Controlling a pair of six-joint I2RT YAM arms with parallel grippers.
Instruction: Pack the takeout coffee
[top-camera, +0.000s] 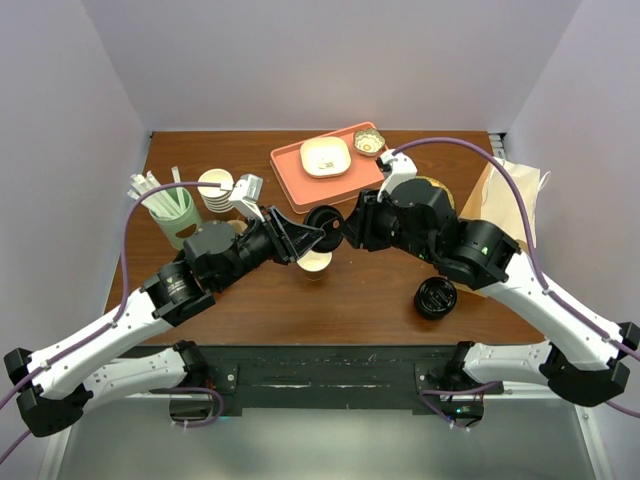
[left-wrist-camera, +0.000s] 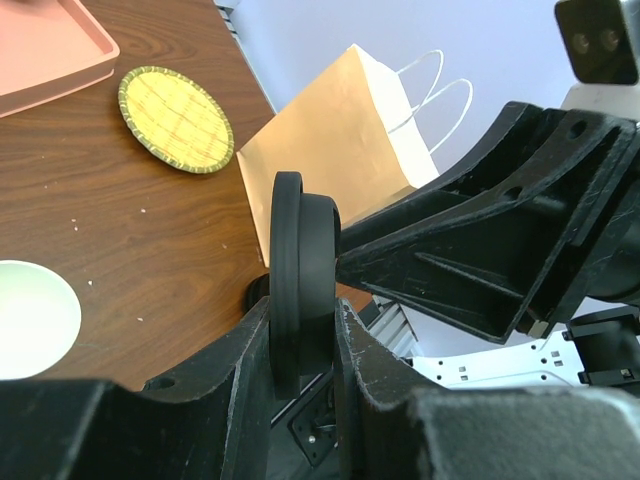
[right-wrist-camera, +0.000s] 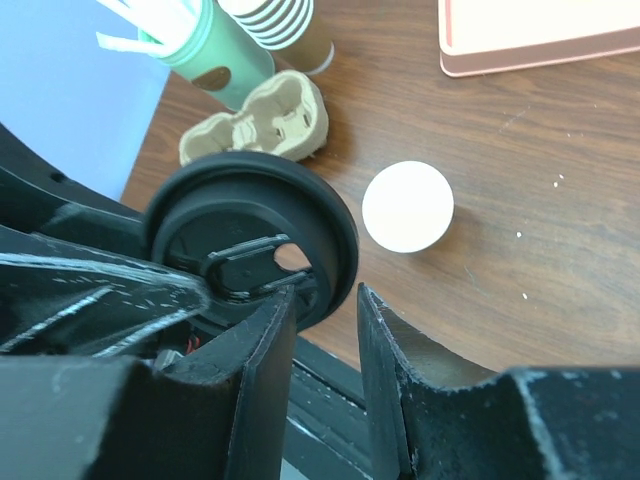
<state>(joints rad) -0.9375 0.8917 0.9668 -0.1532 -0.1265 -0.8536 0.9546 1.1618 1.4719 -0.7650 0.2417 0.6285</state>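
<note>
The takeout coffee's small cream cup (top-camera: 315, 262) stands lidless on the table, its white open top (right-wrist-camera: 407, 206) showing in the right wrist view. Above it, my left gripper (top-camera: 318, 232) is shut on the round black lid (left-wrist-camera: 300, 270), held on edge between its fingers (left-wrist-camera: 360, 370). My right gripper (right-wrist-camera: 325, 300) faces it from the right, open. Its left finger (right-wrist-camera: 250, 370) lies against the lid's face (right-wrist-camera: 250, 235), and the lid's rim shows in the gap. The brown paper bag (top-camera: 510, 200) lies at the table's right edge.
A pink tray (top-camera: 290, 165) with two small bowls sits at the back. A green holder of straws (top-camera: 175, 215), a stack of cream cups (top-camera: 215, 188) and a pulp carrier (right-wrist-camera: 262, 115) stand left. A squat black round piece (top-camera: 436, 297) sits front right, a woven coaster (left-wrist-camera: 175, 118) near the bag.
</note>
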